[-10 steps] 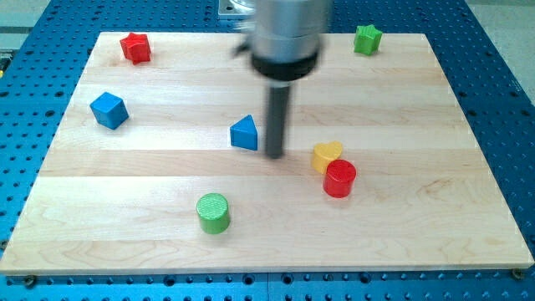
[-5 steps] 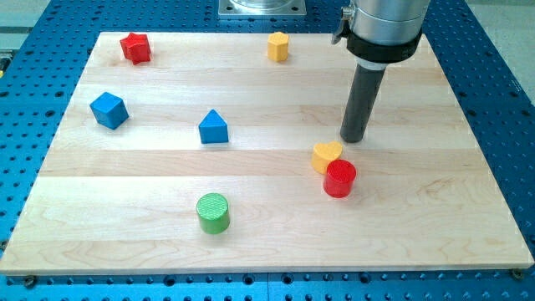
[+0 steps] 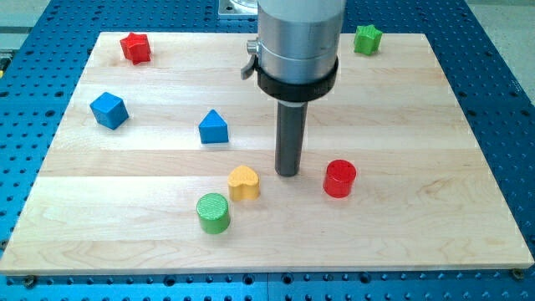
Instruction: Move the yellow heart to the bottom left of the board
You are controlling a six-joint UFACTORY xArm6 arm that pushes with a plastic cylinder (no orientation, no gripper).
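The yellow heart (image 3: pixel 243 181) lies on the wooden board (image 3: pixel 418 217), below the centre and just up and right of the green cylinder (image 3: pixel 213 212). My tip (image 3: pixel 288 173) stands on the board a short way right of the heart, with a small gap between them. The red cylinder (image 3: pixel 339 178) is to the right of my tip.
A blue triangle (image 3: pixel 213 127) lies up and left of the heart. A blue cube (image 3: pixel 109 109) is at the left. A red star (image 3: pixel 135 47) is at the top left and a green block (image 3: pixel 367 38) at the top right. The arm's body hides the top centre.
The yellow heart has slid left, away from the red cylinder, to beside the green cylinder. My tip moved from the heart's upper right to its right side. The blue triangle went left earlier.
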